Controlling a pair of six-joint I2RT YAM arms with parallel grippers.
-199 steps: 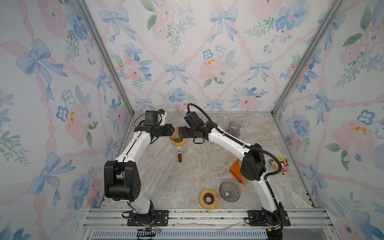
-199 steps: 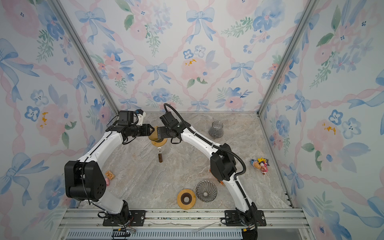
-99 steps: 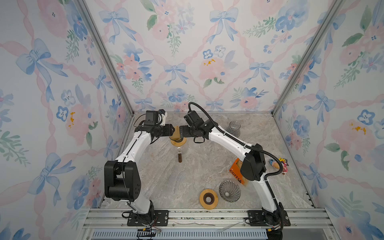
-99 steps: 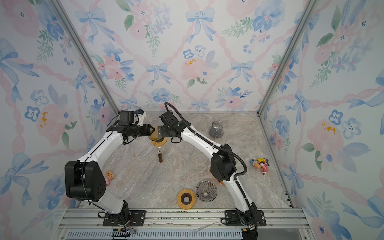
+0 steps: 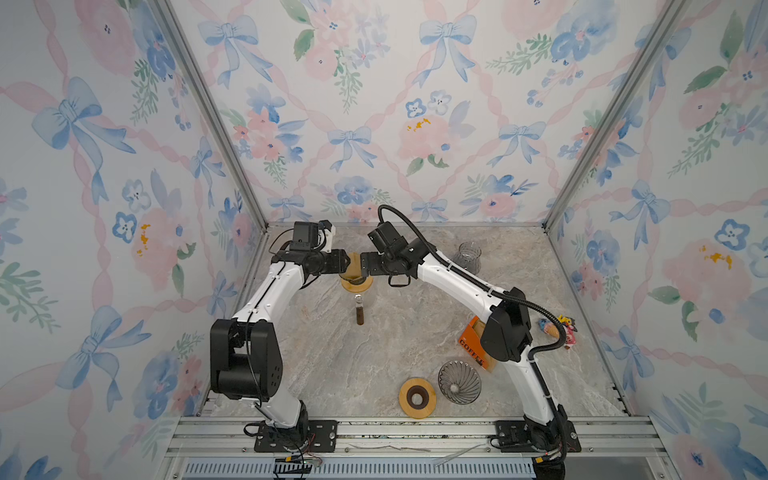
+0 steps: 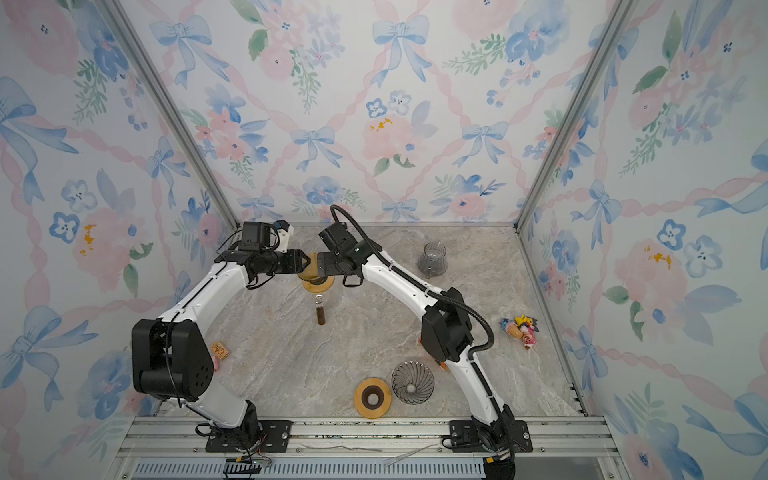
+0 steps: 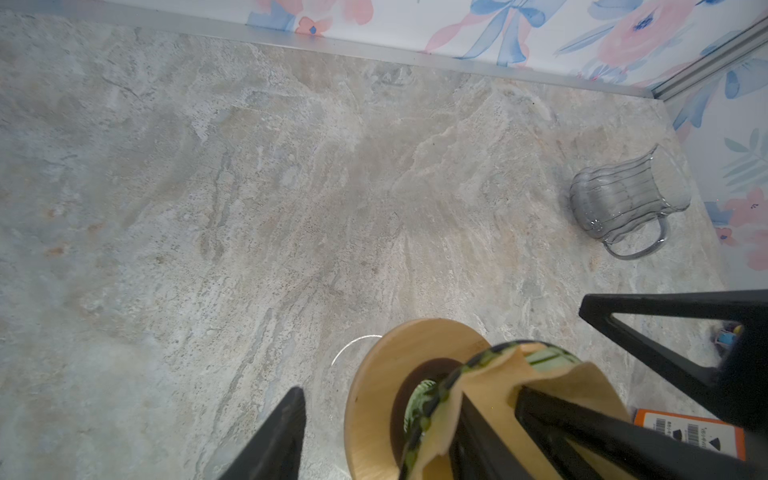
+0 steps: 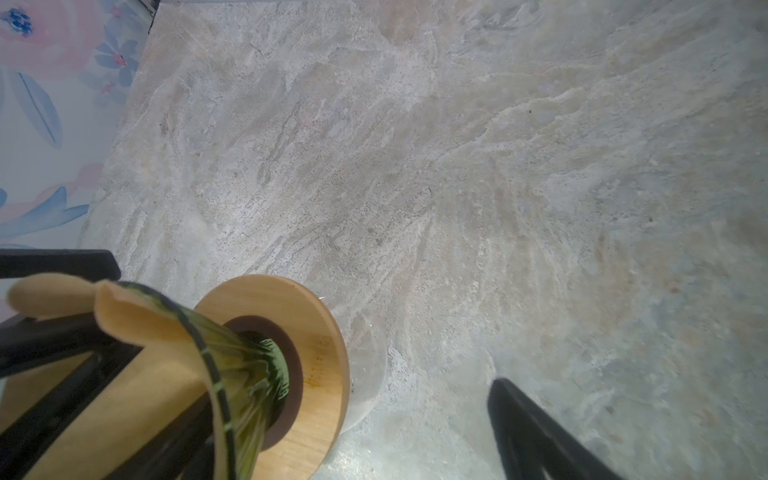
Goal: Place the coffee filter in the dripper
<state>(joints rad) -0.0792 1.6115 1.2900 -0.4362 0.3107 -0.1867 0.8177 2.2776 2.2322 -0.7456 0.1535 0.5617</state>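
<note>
The tan coffee filter (image 7: 494, 382) (image 8: 137, 316) sits in the green glass dripper (image 7: 424, 403) (image 8: 249, 374), which stands on a wooden ring (image 5: 356, 284) (image 6: 318, 284) at the back of the table. My left gripper (image 5: 347, 262) (image 7: 382, 432) and right gripper (image 5: 363, 264) (image 8: 345, 415) meet over it from opposite sides, both open. Each has one finger down inside the filter cone. The other finger (image 7: 286, 436) (image 8: 528, 432) of each stands outside, apart from the dripper. The filter's rim is crumpled and folds over the fingers.
A small brown bottle (image 5: 359, 309) lies just in front of the dripper. A glass pitcher (image 5: 468, 255) (image 7: 623, 203) stands at the back right. Near the front are a second wooden ring (image 5: 417, 397), a ribbed glass cone (image 5: 459, 382), an orange coffee box (image 5: 473, 345) and a colourful toy (image 5: 559, 328).
</note>
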